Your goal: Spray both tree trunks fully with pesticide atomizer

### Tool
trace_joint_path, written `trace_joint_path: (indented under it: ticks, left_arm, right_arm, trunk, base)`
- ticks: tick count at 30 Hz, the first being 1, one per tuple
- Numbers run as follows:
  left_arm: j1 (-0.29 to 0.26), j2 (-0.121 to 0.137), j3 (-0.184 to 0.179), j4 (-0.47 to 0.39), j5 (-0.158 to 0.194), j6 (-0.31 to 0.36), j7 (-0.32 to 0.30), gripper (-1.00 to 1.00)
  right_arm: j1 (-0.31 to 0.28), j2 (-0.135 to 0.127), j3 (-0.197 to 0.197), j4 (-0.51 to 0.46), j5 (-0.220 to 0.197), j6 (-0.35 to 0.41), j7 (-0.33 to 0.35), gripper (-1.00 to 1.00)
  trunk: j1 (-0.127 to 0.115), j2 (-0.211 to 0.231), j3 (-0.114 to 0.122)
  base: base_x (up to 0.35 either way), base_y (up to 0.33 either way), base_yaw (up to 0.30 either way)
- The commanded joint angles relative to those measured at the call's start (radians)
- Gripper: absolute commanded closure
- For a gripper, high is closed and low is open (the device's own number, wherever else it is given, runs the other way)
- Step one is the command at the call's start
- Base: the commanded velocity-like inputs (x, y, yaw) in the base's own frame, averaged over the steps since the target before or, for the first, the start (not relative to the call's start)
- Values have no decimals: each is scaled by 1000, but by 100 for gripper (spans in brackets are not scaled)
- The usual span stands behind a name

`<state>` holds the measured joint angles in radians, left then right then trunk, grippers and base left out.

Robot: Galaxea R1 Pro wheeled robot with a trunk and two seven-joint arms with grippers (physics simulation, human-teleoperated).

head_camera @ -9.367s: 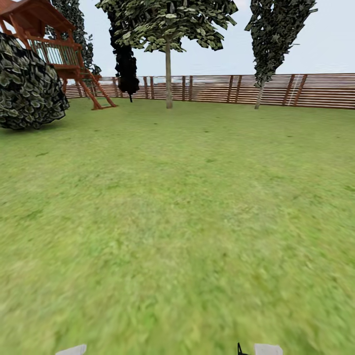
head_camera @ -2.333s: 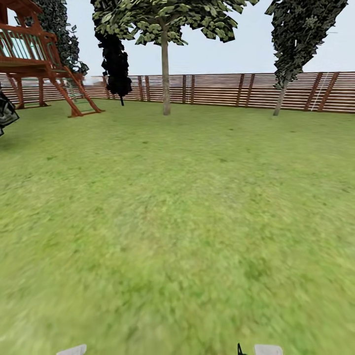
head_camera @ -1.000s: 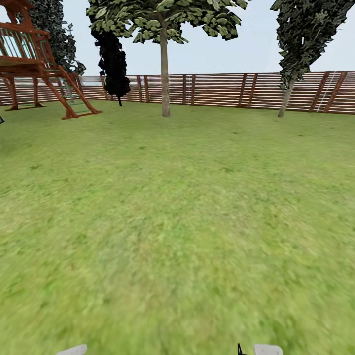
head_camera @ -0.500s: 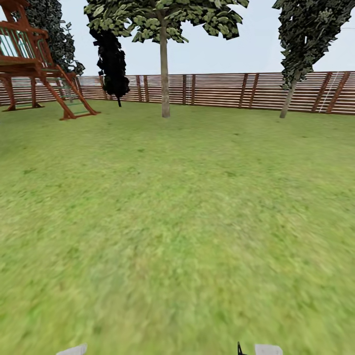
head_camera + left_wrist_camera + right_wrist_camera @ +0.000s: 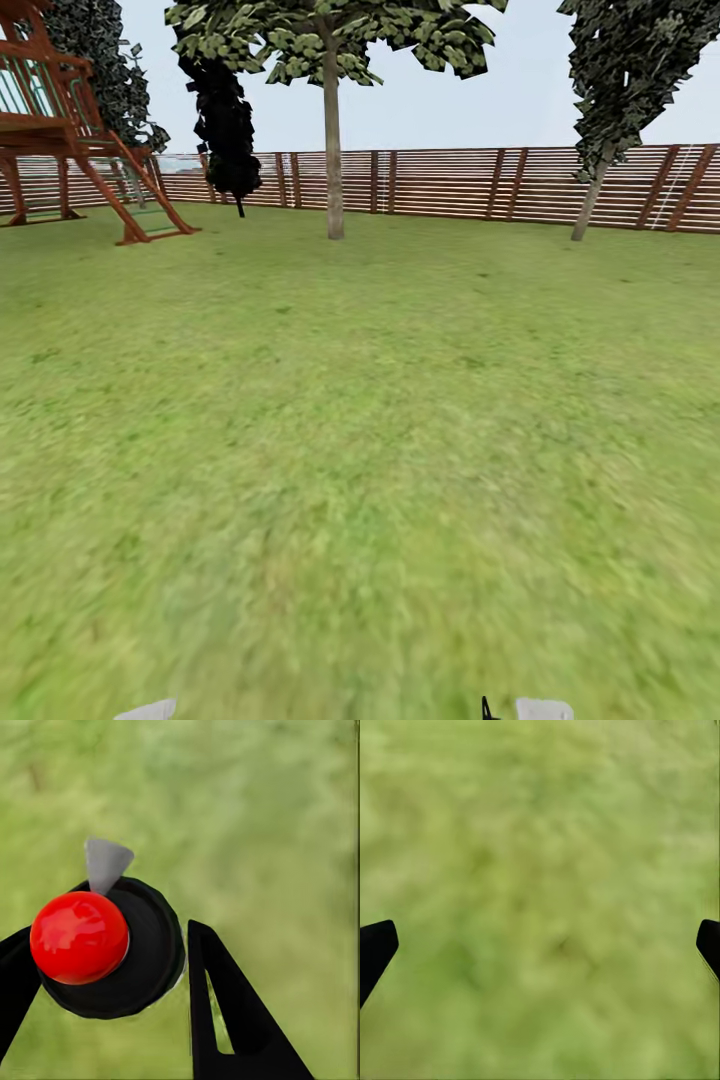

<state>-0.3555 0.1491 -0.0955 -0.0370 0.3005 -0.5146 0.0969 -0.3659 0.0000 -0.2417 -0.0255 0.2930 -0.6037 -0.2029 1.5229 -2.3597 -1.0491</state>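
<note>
A wide green grass lawn (image 5: 380, 420) is stretching ahead to a brown horizontal-slat wooden fence (image 5: 450, 182) running across the far side. A tall tree with a straight pale trunk (image 5: 333, 170) is standing before the fence, left of centre. A thin-stemmed dark cypress-like tree (image 5: 226, 120) is standing further left, and another leaning one (image 5: 600, 150) far to the right. A reddish wooden play tower (image 5: 70, 140) is sitting at the far left. A black round pesticide atomizer with a red ball top (image 5: 142, 960) is sitting between the fingers of the left gripper (image 5: 105, 937), above the grass. The right gripper (image 5: 541, 945) is hanging over bare lawn, fingers wide apart.
</note>
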Motion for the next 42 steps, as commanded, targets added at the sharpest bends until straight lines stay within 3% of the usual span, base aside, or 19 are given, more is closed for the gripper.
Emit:
trace_joint_path:
  ticks: [1, 22, 27, 42]
  left_arm:
    - [0, 0, -9, 0, 3, -2, 6, 100]
    - [0, 1, -9, 0, 3, -2, 6, 100]
    - [0, 1, -8, 0, 3, -2, 6, 100]
    - [0, 1, -8, 0, 3, -2, 6, 100]
  right_arm:
    - [-1, 0, -5, 1, 11, -2, -6, -100]
    - [-1, 0, -5, 1, 10, -2, -6, -100]
    - [-1, 51, -6, 2, 10, -2, -6, -100]
    - [-1, 51, -7, 1, 11, -3, -4, -100]
  trunk:
    - [0, 0, -1]
    - [0, 0, -1]
    - [0, 0, -1]
    - [0, 0, -1]
  base:
    - [340, 0, 0]
    - [340, 0, 0]
    - [340, 0, 0]
    - [340, 0, 82]
